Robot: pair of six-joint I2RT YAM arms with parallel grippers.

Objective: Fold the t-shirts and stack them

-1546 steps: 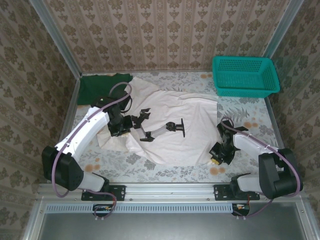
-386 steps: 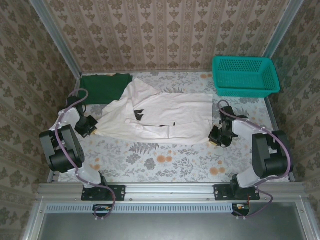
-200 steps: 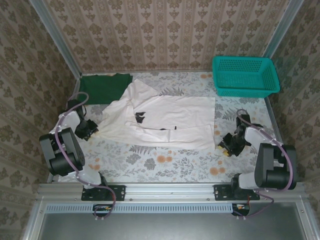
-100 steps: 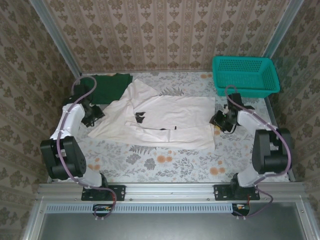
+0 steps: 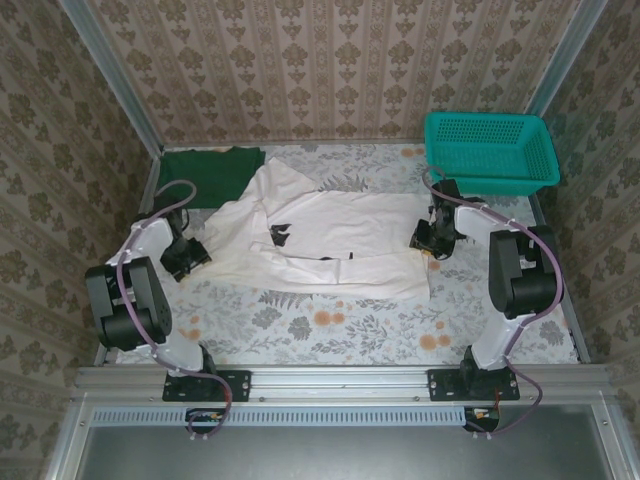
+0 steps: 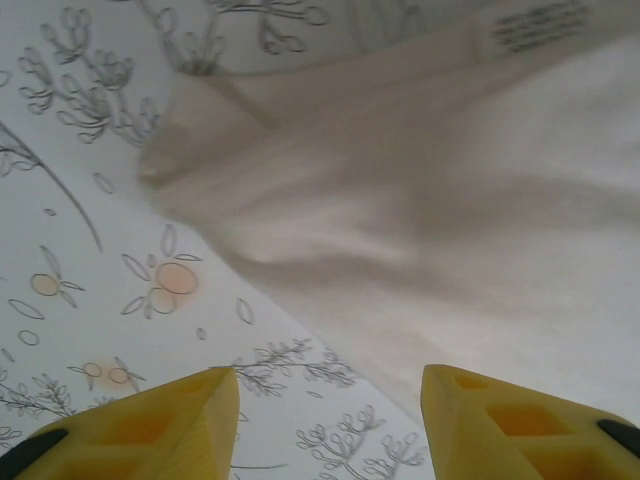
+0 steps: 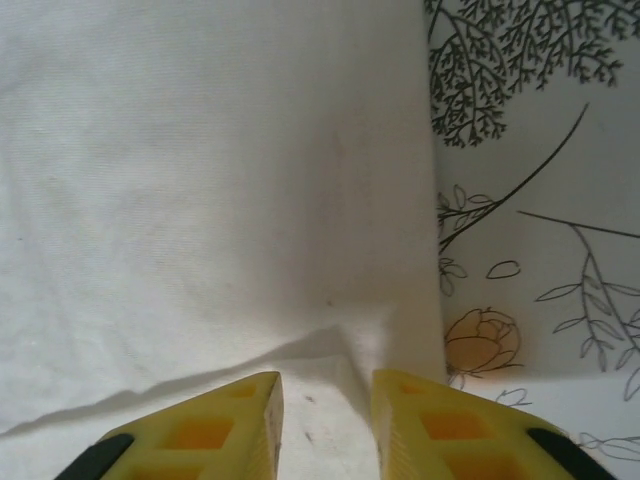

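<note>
Progress at an early fold: we are viewing the off-white shirt (image 5: 330,235) lying across the middle of the table (image 5: 330,322), its near side appearing to be turned over once along its length, while the collar end at the left is bunching untidily. The green shirt (image 5: 205,175) is lying in the far left corner, apparently already folded, and nothing is stacked; the basket (image 5: 490,182) is sitting apart at the far right. The left gripper (image 5: 190,255) is hovering at the shirt's left edge with its fingers spread and nothing between them. The right gripper (image 5: 428,240) is resting over the right hem, fingers narrowly apart with cloth in the gap; whether they are nipping it we cannot tell. We are judging most of the task as remaining: further folds, then stacking with the green shirt.
</note>
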